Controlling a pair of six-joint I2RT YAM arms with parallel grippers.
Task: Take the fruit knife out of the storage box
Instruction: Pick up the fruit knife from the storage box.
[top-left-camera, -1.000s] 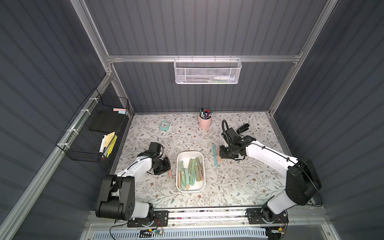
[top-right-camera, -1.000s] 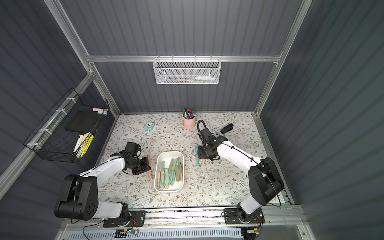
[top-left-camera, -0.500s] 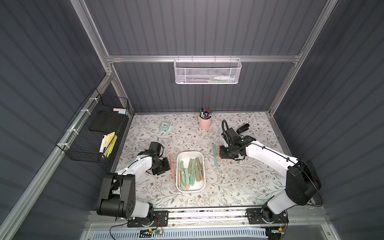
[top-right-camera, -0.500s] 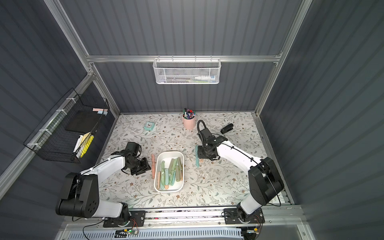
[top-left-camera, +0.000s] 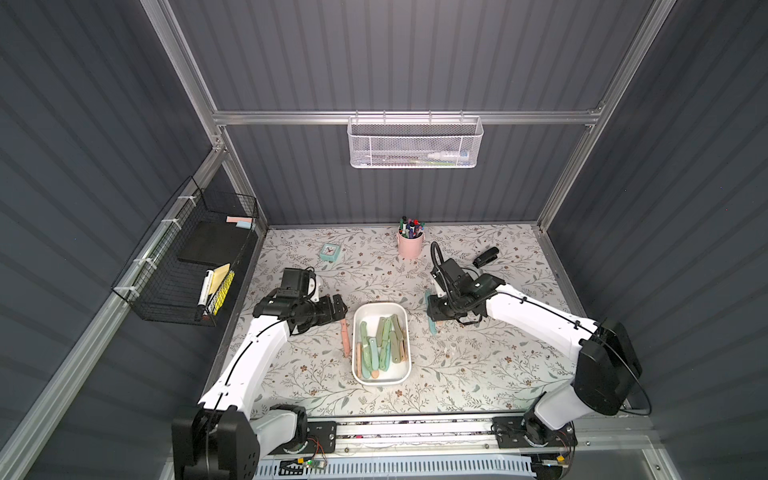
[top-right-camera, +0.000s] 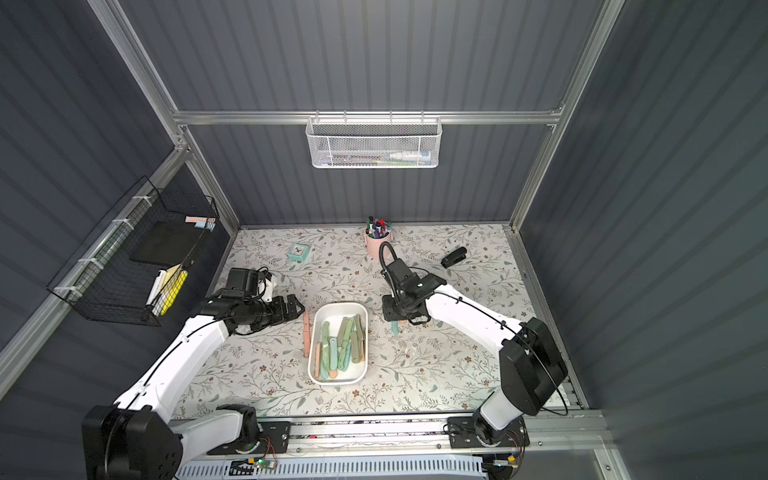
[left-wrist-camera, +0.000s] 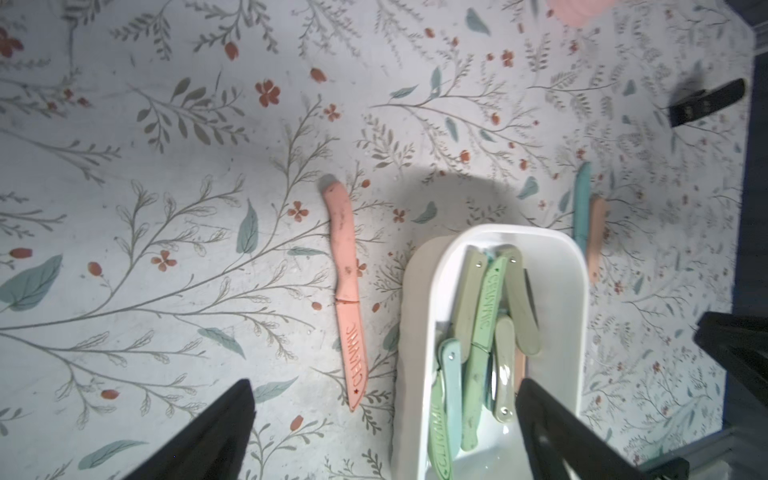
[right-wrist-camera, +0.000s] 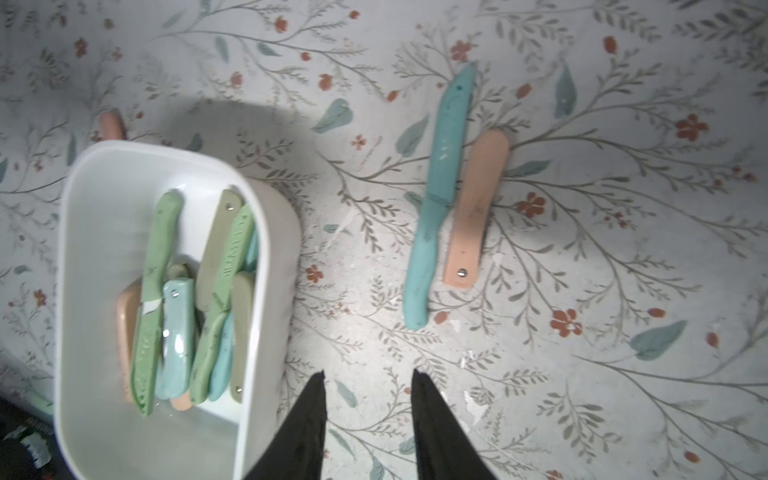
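In the middle of the floral table (top-left-camera: 478, 365), the white storage box (top-left-camera: 380, 306) holds a heap of green, teal and peach fruit knives (top-left-camera: 383, 345). A pink knife (left-wrist-camera: 347, 299) lies just outside it on the left arm's side, a teal knife (right-wrist-camera: 440, 195) and a peach folding knife (right-wrist-camera: 474, 208) on the other. The left gripper (top-left-camera: 337, 308) gapes wide and empty; the right gripper (right-wrist-camera: 366, 374) is partly open, empty.
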